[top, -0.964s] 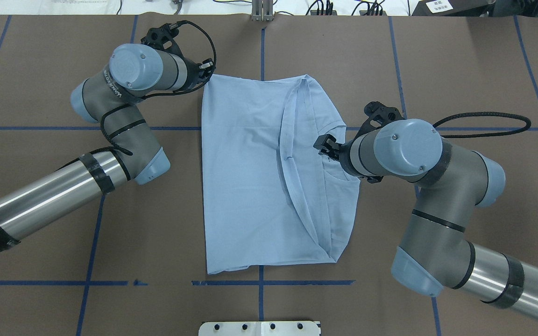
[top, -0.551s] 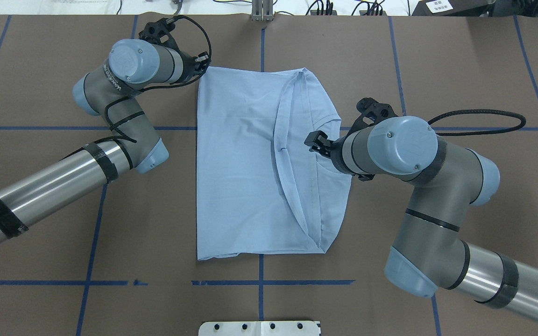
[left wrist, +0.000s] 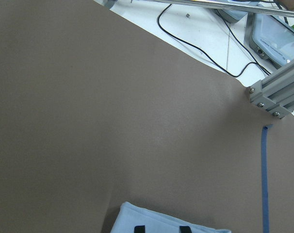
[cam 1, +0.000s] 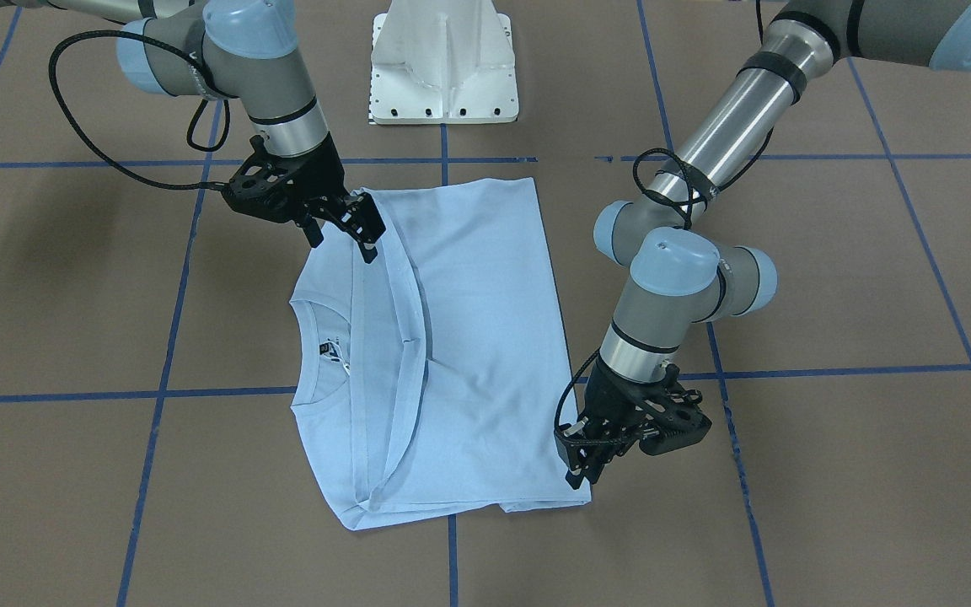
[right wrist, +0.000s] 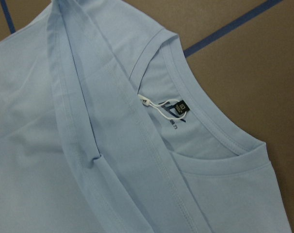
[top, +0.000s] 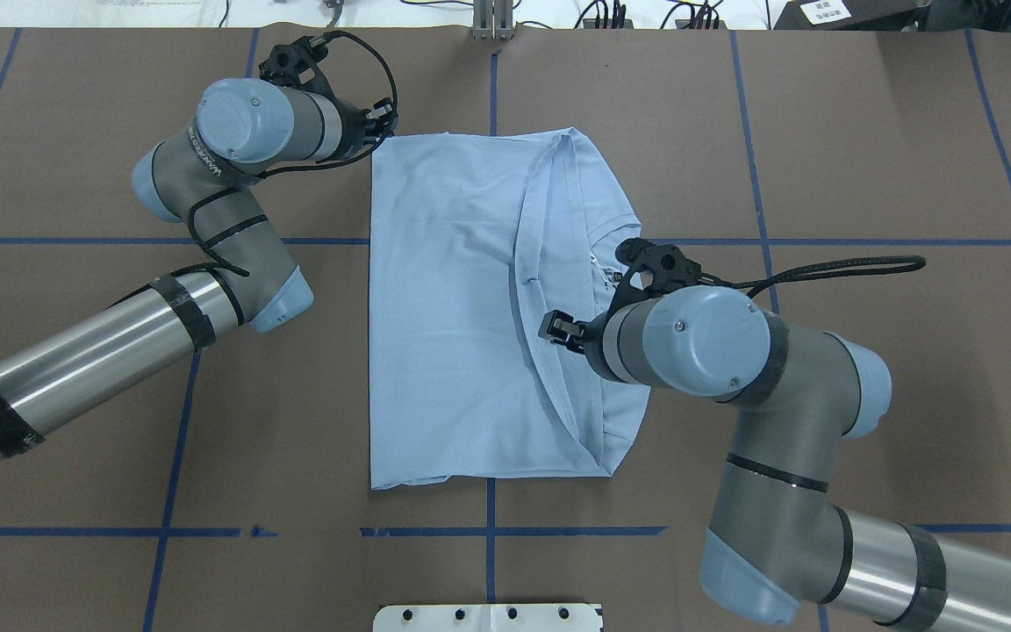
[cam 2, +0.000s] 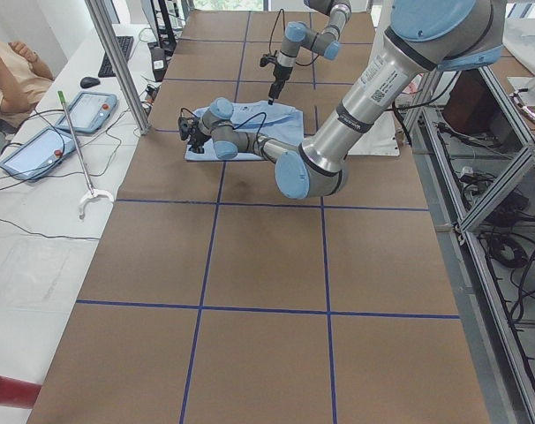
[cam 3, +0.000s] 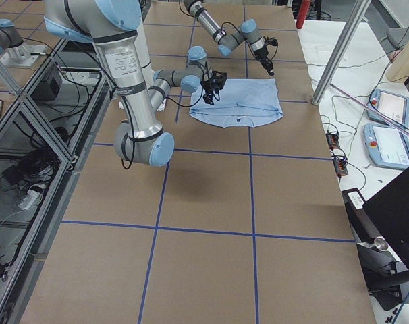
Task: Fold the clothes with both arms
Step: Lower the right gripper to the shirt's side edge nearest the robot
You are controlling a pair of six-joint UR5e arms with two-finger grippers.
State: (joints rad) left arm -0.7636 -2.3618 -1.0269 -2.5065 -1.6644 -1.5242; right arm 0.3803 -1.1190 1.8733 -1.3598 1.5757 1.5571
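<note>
Bench [top: 865, 132]: brown surface, ruled into squares by blue tape lines [top: 742, 132], carrying all items below. Left arm [top: 75, 369] and right arm [top: 786, 439]: silver tubes, grey joints, pale blue caps, reaching in from opposite sides. T-shirt [top: 444, 307]: light blue, lying flat at the bench's middle and doubled over, with the fold line toward the robot's left and the collar end toward its right. Left gripper [top: 383, 117]: set at the far corner on the fold side; in the left wrist view its fingers [left wrist: 139, 228] stand parted over the cloth's edge, clamping nothing. Right gripper [top: 555, 326]: poised over the shirt's middle beside the hem; the front-facing view suggests fingers spread and empty. Hem band [right wrist: 118, 121]: double-stitched, laid across the upper chest just short of the neckline, slightly bowed with one small pucker. Collar [right wrist: 220, 131]: round, uncovered. Neck label [right wrist: 178, 109]: dark, inside the collar, with a white tag string beside it. Step in hand, by judgement: the hem-to-collar fold is down and is being tidied. Next move probably calls for both grippers to take matching edges and lift together for a further fold, so the hem band does not slide off line.
</note>
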